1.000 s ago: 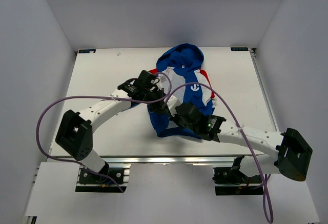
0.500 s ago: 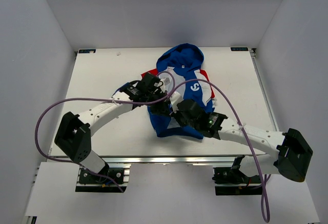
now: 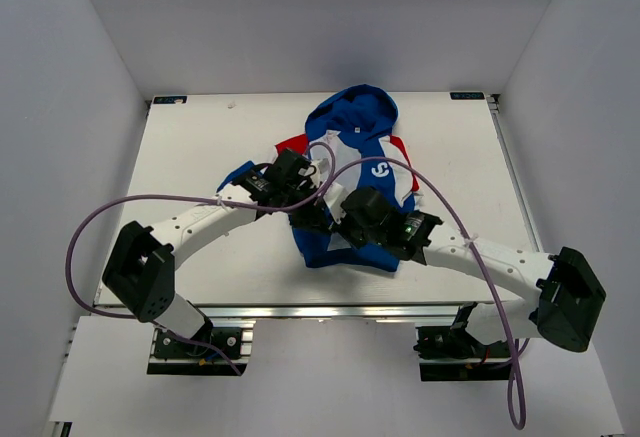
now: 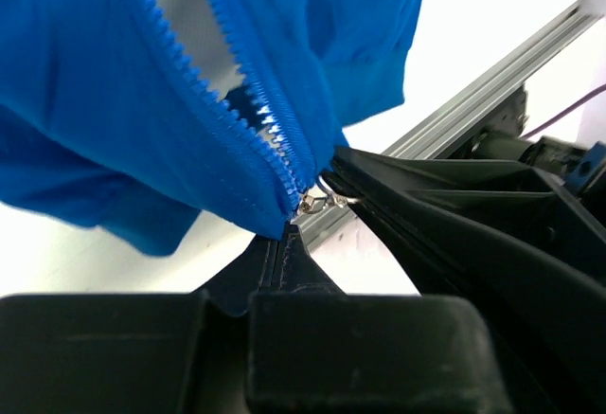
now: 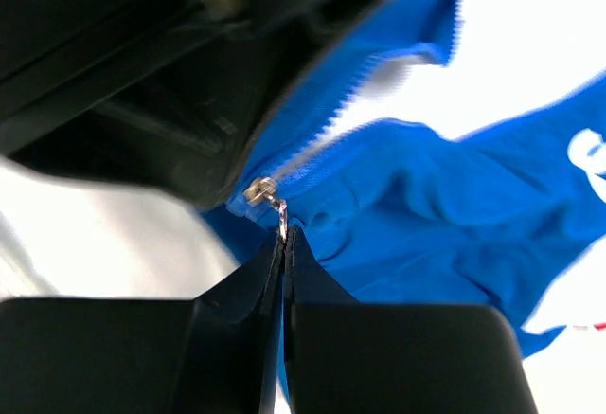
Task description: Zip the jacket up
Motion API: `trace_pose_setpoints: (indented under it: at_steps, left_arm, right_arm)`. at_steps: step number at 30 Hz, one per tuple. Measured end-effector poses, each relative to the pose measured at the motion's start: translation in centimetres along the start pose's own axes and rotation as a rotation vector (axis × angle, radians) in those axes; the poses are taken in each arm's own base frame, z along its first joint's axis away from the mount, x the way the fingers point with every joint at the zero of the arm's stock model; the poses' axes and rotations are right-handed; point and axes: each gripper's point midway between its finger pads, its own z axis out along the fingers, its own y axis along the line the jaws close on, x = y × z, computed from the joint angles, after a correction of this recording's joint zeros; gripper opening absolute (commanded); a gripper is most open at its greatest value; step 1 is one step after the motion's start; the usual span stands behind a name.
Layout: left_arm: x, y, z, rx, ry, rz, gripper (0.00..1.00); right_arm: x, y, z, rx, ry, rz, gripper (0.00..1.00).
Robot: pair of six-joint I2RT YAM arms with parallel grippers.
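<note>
Top external view: jacket lies toward the table's far side, hood farthest, zipper teeth apart above the slider. Left gripper pinches the bottom hem; right gripper clamps the zipper pull. White table beneath.

1. The jacket lies on the white tabletop, hood twd far edge, hem twd arms. Blue w/ red shoulders, white lining showing at open front.
2. The left gripper & right gripper meet at jacket's lower front, just beside each other. Jaws not visible from above.
3. Arms reach in from near-left & near-right. Purple cables loop over both.
</note>
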Motion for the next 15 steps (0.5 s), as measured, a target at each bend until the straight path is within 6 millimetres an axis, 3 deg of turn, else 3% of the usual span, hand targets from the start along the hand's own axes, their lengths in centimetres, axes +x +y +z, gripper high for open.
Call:
trace_pose_setpoints:
  at_steps: [8,15]
  left_arm:
    - [1.8,0.7,-0.2,-0.037,0.067,0.011,0.0]
    - [1.9,0.6,-0.3,-0.034,0.079,0.025,0.0]
  right_arm:
    - [0.7,2.8,-0.5,-0.191,0.036,-0.06,0.0]
    - [-0.1,3.5,-0.9,-0.233,0.037,0.058,0.0]
